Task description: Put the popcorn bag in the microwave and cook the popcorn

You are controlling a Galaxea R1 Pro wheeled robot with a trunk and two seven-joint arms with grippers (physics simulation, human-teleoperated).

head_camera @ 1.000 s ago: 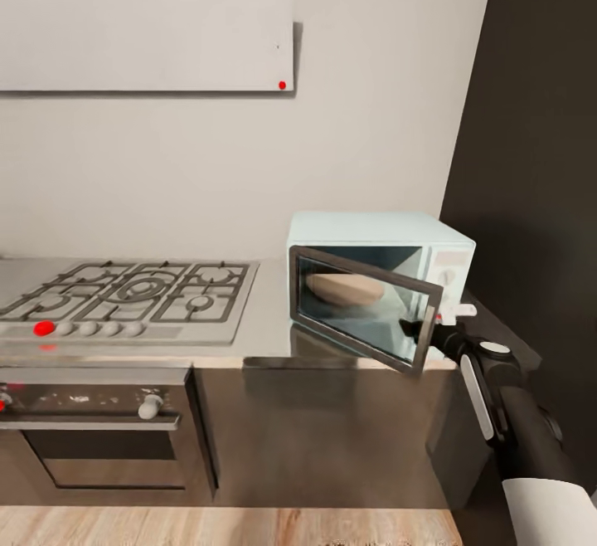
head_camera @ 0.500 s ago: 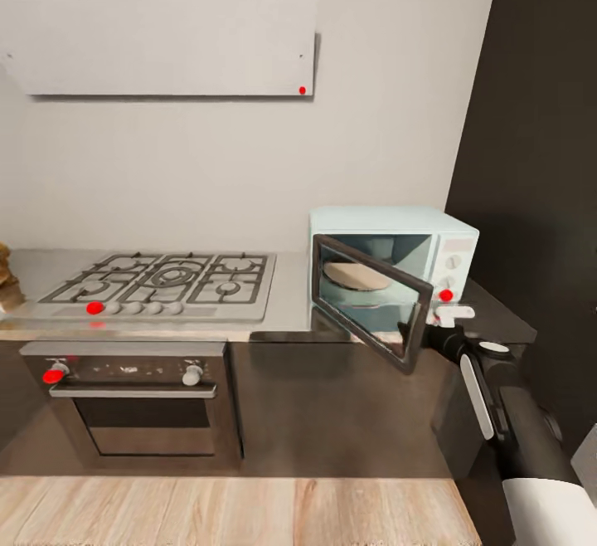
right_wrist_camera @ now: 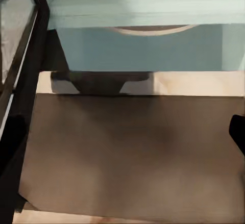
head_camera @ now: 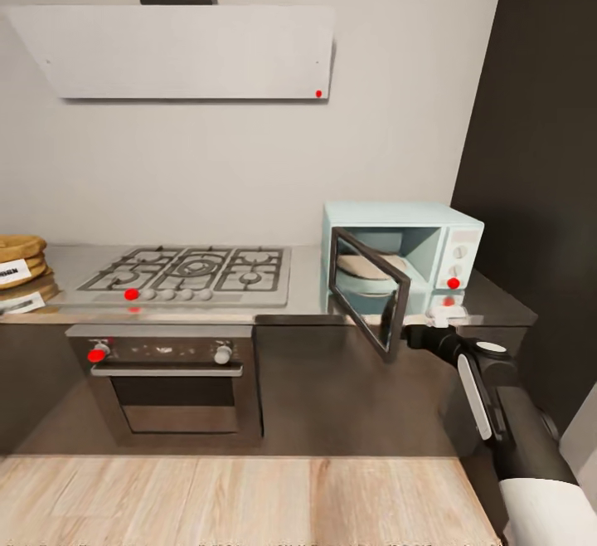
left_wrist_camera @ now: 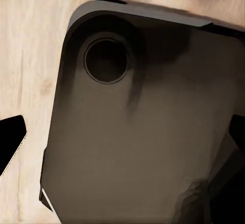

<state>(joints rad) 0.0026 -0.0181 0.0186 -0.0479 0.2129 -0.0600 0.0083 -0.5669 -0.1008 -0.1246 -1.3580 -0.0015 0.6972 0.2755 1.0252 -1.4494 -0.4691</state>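
The popcorn bag (head_camera: 18,270) appears to be the tan sack with a white label at the far left edge of the head view, though it is cut off by the frame and hard to read; it sits on the bench (head_camera: 303,301) beyond the gas hob (head_camera: 191,272), well apart from the microwave (head_camera: 404,257). The microwave door (head_camera: 371,301) stands swung out, with a round turntable plate (head_camera: 369,268) visible inside. The right end effector (head_camera: 412,337) is just beside the door's lower outer corner; whether its fingers are spread or closed on the door edge, I cannot tell. The left wrist view looks down at a dark part of the robot's own body over the wood floor (left_wrist_camera: 30,55), and that end effector's state is also unclear.

Risks, as I judge them: the right arm is so near the door that any base or trunk motion could knock it shut or wrench it. The bag is a long reach away, so the robot must travel along the bench, and a sweeping arm could clip the hob knobs (head_camera: 170,294).
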